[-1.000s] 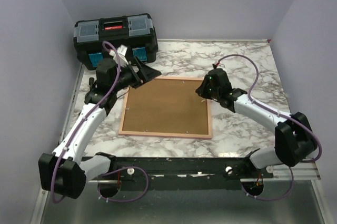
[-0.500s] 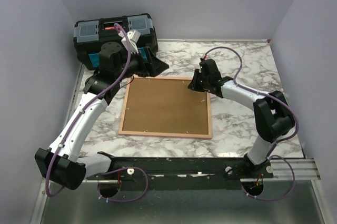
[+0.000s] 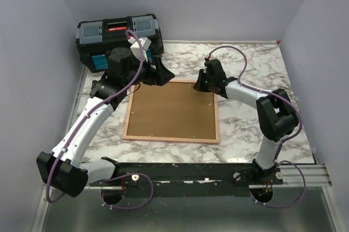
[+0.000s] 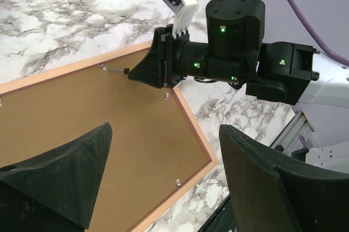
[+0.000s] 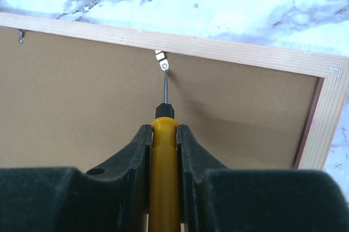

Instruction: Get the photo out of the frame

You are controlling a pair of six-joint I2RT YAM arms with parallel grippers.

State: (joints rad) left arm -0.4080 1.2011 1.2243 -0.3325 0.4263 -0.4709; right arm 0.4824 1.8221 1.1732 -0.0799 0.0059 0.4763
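Observation:
The frame (image 3: 170, 138) lies face down on the marble table, its brown backing board (image 3: 172, 109) facing up. The photo is hidden under that board. My right gripper (image 3: 200, 83) is at the frame's far edge, shut on a yellow screwdriver (image 5: 163, 166). The screwdriver's tip touches a small metal tab (image 5: 163, 65) just inside the border (image 5: 229, 49). My left gripper (image 3: 163, 72) hovers open above the frame's far left corner with nothing between its fingers (image 4: 82, 166). In the left wrist view the right gripper (image 4: 143, 72) shows across the backing board (image 4: 109, 112).
A black toolbox (image 3: 117, 33) with a red latch stands at the far left corner, just behind the left arm. Small metal tabs (image 4: 178, 182) line the inner edge of the frame. Walls close in the table on the left, back and right.
The right gripper moved with the screwdriver a little left and down, to the frame's far edge. The left gripper shifted right and stayed open over the far left corner.

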